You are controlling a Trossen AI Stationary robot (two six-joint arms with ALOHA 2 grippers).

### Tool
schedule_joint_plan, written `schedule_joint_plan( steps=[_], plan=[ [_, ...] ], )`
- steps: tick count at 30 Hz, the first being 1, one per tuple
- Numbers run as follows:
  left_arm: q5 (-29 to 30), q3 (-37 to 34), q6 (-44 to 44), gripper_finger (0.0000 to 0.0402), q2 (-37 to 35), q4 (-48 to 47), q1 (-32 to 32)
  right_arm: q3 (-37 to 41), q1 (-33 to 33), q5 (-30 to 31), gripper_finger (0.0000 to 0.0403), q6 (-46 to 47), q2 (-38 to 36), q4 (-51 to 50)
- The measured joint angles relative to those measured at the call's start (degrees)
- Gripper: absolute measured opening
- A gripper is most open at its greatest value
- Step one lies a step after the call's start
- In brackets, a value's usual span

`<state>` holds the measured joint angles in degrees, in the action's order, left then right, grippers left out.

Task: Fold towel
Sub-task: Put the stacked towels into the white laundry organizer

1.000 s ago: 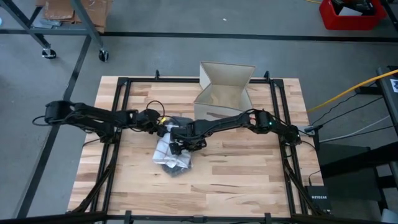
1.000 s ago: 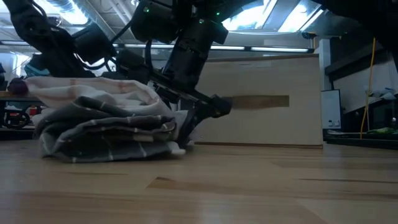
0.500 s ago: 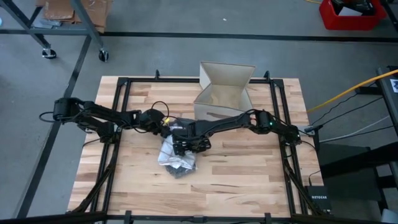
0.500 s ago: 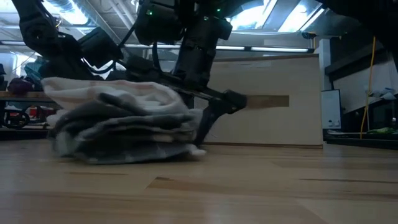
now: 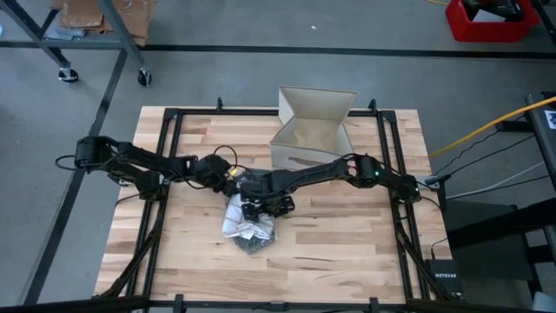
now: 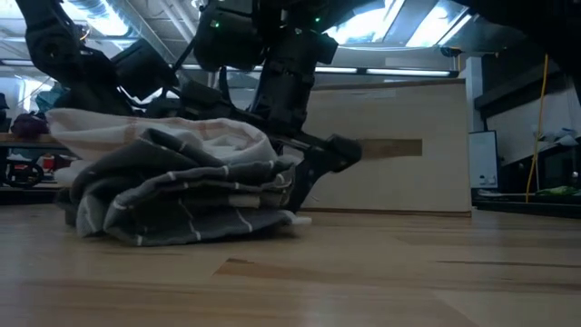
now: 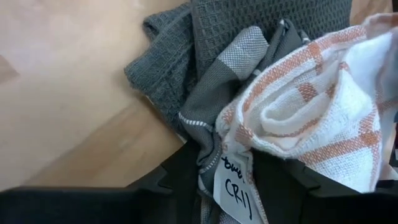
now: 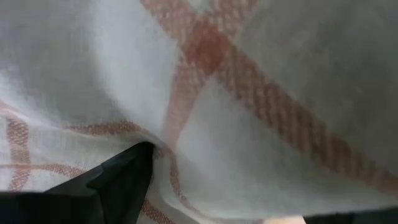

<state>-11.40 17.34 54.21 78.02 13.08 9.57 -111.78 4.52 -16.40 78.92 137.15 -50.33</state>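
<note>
- The left gripper is seen at the far left edge of the cloth heap; in its wrist view, cloth and a white label lie between its two dark fingers, which stand a little apart around the fabric. Whether the fabric is truly pinched cannot be told.
- The right gripper is pressed against the far right side of the heap; its wrist view is filled by white cloth with orange stripes, and its jaws are held wide apart, with nothing clamped between them.
- The towels are bunched in one heap near the middle of the wooden table: a dark grey waffle towel lies below and in front, and a white, orange-checked towel lies on top.
- A cardboard box stands open at the far side of the table, apart from the heap.
- The step in hand is judged to be the gathering of an edge; no fold has yet been made, and the task is judged to be at an early stage.
- For the next move, a single layer would need to be separated from the heap, a corner secured by each gripper, and the cloth spread flat before any fold is attempted.
</note>
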Motion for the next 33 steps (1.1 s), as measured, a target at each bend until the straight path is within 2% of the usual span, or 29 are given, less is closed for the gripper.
schedule_joint_plan(
  steps=[5, 9, 14, 19, 27, 28, 33],
  plan=[
    [0.0, 0.0, 1.6, 0.0138, 0.0, -0.1, -1.6, 0.1, 0.4, -1.3, 0.0337, -2.8, 1.3, 2.0],
    [-1.8, 0.0, 2.5, 0.0138, -0.1, -0.2, -2.1, 0.1, 0.9, 2.6, 0.0337, -3.4, 1.3, 2.6],
    [-3.3, 0.0, 2.7, 0.0138, -0.1, -0.2, -2.1, 0.2, 1.0, 4.0, 0.0324, -5.5, 1.3, 3.4],
    [-4.6, 0.0, 2.8, 0.0124, -0.1, -0.1, -2.1, 0.2, 0.9, 4.7, 0.0251, -9.2, 1.4, 5.1],
    [-6.8, -0.1, 2.2, 0.0047, -1.8, -0.6, -2.0, 0.1, 1.4, 7.2, 0.0091, -13.7, 1.4, 8.0],
    [-6.9, -0.1, 2.2, 0.0037, -2.0, -0.7, -2.0, 0.1, 1.5, 7.5, 0.0081, -14.2, 1.4, 8.2],
    [-8.2, -0.2, 2.9, 0.0009, -3.7, -1.1, -2.0, 0.2, 1.5, 6.7, 0.008, -14.9, 0.9, 9.8]
  ],
)
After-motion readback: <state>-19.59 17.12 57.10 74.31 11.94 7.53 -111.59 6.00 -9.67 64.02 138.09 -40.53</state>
